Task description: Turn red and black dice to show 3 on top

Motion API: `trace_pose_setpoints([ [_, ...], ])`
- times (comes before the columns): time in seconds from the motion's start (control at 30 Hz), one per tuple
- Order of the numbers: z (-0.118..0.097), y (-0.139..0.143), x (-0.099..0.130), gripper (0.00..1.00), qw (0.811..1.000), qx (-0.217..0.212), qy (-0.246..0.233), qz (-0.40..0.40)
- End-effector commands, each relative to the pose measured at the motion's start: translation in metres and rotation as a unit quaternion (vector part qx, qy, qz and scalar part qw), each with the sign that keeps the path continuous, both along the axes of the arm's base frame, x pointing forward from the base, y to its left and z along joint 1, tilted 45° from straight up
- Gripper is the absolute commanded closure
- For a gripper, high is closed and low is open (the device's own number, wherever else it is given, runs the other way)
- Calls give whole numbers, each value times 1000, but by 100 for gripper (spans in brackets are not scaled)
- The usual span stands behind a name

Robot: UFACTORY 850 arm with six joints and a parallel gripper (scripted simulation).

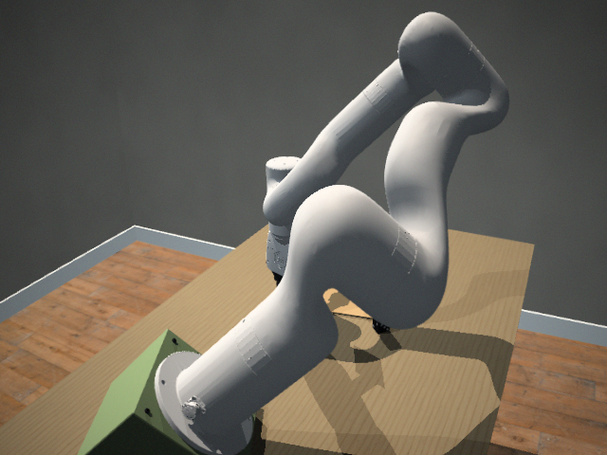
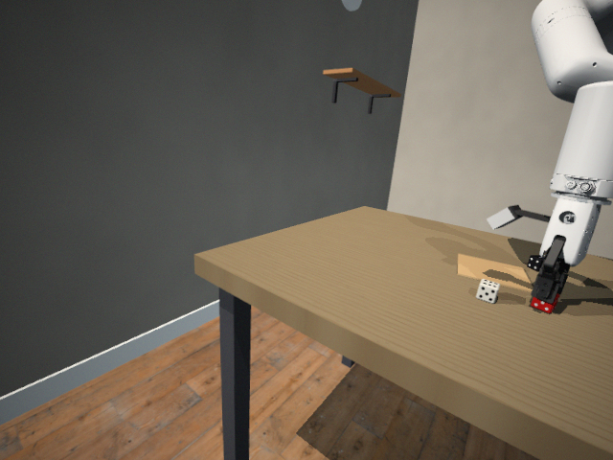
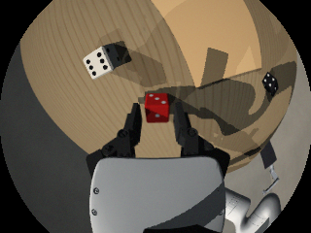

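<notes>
The red die [image 3: 157,107] sits on the bare table just off the near corner of the light tan mat [image 3: 201,26]; it also shows in the exterior view [image 2: 543,304]. My gripper [image 3: 157,111] is lowered over it with a finger on each side, half open, and a small gap shows beside the die. The gripper also shows in the exterior view [image 2: 547,291]. The black die [image 3: 270,82] lies past the mat's right edge, in shadow. The white die [image 3: 99,62] lies on the table to the left, apart from the others, several pips up.
In the top view the arm hides part of the gripper and most of the dice; the black die and a piece of the mat [image 1: 350,308] show. A green base block [image 1: 132,396] stands at the table's near end. The table edge [image 2: 346,321] lies in front of the dice.
</notes>
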State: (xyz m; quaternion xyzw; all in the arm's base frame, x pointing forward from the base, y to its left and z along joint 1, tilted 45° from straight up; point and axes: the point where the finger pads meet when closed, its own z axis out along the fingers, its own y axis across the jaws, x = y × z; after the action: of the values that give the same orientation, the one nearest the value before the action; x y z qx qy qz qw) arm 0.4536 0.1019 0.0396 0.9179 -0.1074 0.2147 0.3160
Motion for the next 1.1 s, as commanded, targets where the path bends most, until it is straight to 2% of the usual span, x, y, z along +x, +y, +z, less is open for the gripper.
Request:
trace_pose_setpoints([
  [0.0, -4, -3, 2, 53, 1000, 0, -1, 0],
  [0.33, -14, -12, 7, 53, 1000, 0, -1, 0],
  [1.07, -14, -12, 7, 53, 1000, 0, -1, 0],
])
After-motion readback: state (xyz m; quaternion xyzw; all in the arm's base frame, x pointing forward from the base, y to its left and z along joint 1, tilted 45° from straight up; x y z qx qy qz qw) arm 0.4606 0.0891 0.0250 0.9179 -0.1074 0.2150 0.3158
